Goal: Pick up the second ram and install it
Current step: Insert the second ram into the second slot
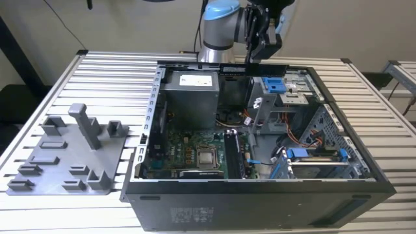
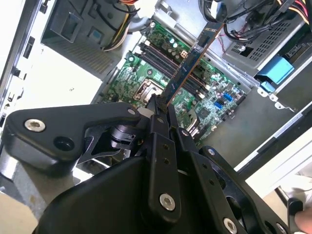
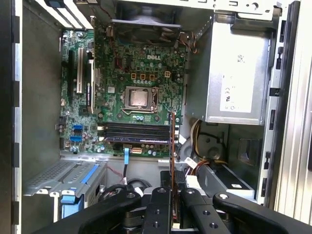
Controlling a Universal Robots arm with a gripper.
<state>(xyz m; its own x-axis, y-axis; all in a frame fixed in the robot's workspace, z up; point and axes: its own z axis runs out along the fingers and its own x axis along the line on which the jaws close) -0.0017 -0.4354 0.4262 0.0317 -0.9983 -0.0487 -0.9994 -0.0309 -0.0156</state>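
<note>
Exterior view: one robot arm stands at the far side of the bench (image 1: 110, 73), its single end effector (image 1: 255, 61) hanging above the far rim of one open computer case (image 1: 260, 187). The jaws are drawn narrow on the second ram (image 1: 273, 68), one stick, carried lengthwise and clear of the case, apparently so that it can travel over the chassis walls without fouling them. The case lies on its side with the panel off, which gives access from above to one motherboard (image 1: 188, 146), one processor (image 1: 207, 157) and one power supply (image 1: 188, 92). One grey fixture plate (image 1: 65, 165) lies on the bench at the exterior view's left, well apart from the case. Second wrist view: the end effector (image 2: 163, 108) pinches the second ram (image 2: 190, 61) by one long edge, leaving the opposite edge free and facing the motherboard (image 2: 131, 73). The stick hangs near the case's far rim, away from the bank of memory slots (image 2: 161, 61), not touching it. First wrist view: the second ram (image 3: 173, 146) is seen edge-on as one thin line rising from the end effector (image 3: 173, 195), close in the picture to the memory slots (image 3: 136, 131) and crossing their direction here. The slot count cannot be read reliably. Judged state: stick picked up, not yet seated.
</note>
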